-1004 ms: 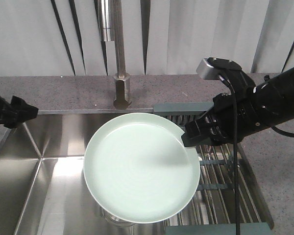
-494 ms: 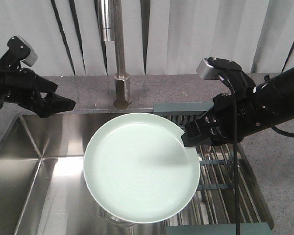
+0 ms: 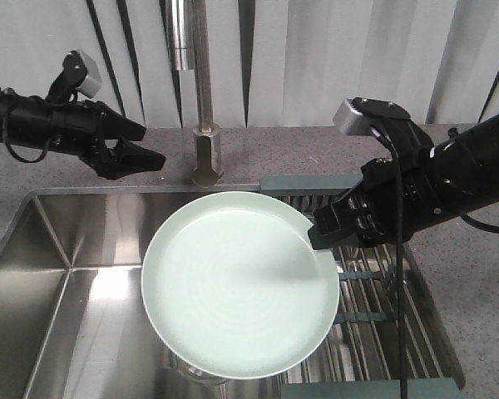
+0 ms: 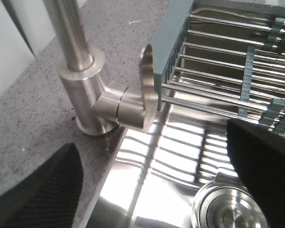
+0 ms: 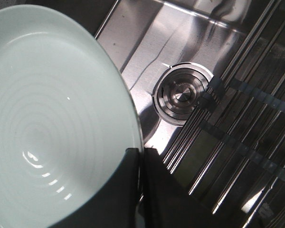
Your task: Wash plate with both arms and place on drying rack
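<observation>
Since half a second ago the left arm has swung inward from the left edge, and the left end effector point(image 3: 152, 147) now hangs over the speckled grey desk point(image 3: 299, 154) just left of the faucet point(image 3: 204, 125). Its two dark fingers are spread apart with nothing between them. The left wrist view shows the faucet base, its short side lever and the sink's back edge through the gap. The right arm and the plate point(image 3: 237, 283) have not shifted.

The right end effector point(image 3: 316, 237) is clenched on the plate's right rim. In the right wrist view its dark fingers point(image 5: 133, 190) pinch the edge from above and below. The pale mint-green plate is held tilted, its face toward the front camera, over the steel sink point(image 3: 75, 249). It seems to hang clear of the sink floor, though the front view does not settle that. The round steel drain point(image 5: 183, 95) lies below it, just past the plate's edge in the right wrist view.

The drying rack point(image 3: 366, 341) spans the right part of the sink, its parallel steel bars running front to back between grey-green end pieces. The far end piece sits close to the faucet lever. The plate's right rim overlaps the rack's left bars in the front view, but whether they touch cannot be told.
</observation>
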### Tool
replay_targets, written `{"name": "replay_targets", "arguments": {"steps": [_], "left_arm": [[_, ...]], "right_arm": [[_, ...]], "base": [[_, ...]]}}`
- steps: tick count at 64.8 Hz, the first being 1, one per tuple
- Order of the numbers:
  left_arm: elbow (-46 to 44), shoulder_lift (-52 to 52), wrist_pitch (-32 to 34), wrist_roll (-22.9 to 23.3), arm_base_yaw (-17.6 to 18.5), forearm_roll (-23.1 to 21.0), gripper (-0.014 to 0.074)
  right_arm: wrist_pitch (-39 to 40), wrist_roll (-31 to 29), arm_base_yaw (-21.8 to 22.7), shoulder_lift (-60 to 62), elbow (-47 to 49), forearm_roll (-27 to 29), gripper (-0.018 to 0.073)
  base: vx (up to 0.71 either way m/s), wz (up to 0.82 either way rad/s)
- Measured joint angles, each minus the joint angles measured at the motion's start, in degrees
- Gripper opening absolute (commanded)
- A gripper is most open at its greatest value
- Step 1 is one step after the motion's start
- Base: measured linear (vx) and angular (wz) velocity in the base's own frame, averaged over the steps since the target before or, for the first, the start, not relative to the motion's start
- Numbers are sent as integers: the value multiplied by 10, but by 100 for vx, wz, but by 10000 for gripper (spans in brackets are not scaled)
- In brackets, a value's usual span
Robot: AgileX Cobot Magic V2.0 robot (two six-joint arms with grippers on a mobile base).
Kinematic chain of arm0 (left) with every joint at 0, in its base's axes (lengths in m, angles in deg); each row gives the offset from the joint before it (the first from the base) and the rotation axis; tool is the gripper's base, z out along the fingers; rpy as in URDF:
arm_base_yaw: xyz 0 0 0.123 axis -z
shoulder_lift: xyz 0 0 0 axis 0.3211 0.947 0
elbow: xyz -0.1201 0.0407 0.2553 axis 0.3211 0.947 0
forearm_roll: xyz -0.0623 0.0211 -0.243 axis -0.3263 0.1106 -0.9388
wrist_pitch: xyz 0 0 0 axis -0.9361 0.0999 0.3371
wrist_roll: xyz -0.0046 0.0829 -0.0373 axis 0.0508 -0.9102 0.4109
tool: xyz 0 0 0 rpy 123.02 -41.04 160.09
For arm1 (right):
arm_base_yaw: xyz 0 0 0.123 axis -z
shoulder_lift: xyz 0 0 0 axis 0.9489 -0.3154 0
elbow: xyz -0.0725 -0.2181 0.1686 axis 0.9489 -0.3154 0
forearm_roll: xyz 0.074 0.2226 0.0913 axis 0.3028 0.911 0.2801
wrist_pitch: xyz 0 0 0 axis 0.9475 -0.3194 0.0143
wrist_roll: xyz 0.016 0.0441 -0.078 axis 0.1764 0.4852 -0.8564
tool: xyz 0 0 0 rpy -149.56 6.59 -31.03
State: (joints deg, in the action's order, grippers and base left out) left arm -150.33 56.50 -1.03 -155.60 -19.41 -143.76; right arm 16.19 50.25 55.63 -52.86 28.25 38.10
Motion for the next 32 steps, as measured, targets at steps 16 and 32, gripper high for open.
{"name": "replay_targets", "arguments": {"steps": [16,32], "left_arm": [[-53,42,0,-1,49,-2,590],[-79,74,41,-11,96,-3,590]], "right_arm": [[0,0,0,0,0,0,-1],[0,0,0,0,0,0,-1]], "base": [[0,0],[0,0]]}}
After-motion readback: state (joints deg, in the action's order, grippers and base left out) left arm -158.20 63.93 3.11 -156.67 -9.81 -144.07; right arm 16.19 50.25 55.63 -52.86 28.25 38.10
